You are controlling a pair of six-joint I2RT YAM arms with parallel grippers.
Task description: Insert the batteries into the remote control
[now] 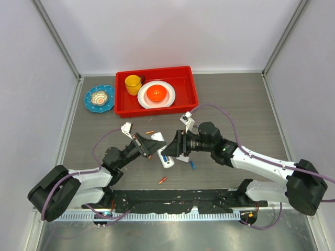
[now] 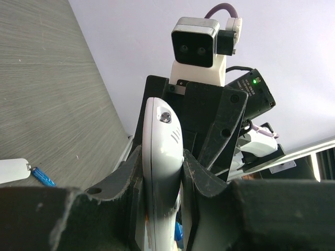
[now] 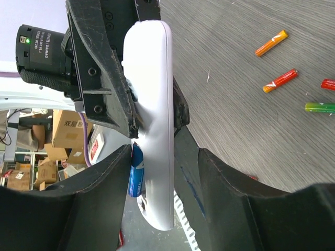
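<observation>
Clamping the remote control (image 3: 154,78) between both fingers, the left gripper (image 2: 162,157) holds it off the table (image 1: 235,104), in the middle of the workspace in front of the red tray (image 1: 157,111). The handset is held roughly flat. In both wrist views its long axis runs straight up the picture, in line with the fingers and with the gap between the two arms. The rounded end with a small round lens points away from the left gripper, toward the right arm's camera.

The right gripper (image 3: 157,149) faces it from the other side, its jaws standing on either side of the remote's opposite end. Whether they press on it cannot be told. A blue battery (image 3: 136,178) sits in the remote's open battery compartment there, on the side toward one right finger, its length parallel to the remote.

On the table beyond lie an orange battery (image 3: 271,43), an orange-and-red battery (image 3: 280,80) and a green battery (image 3: 320,107), well apart from the remote. A white piece (image 2: 10,170) lies flat with a second blue battery (image 2: 42,177) just beside it.
</observation>
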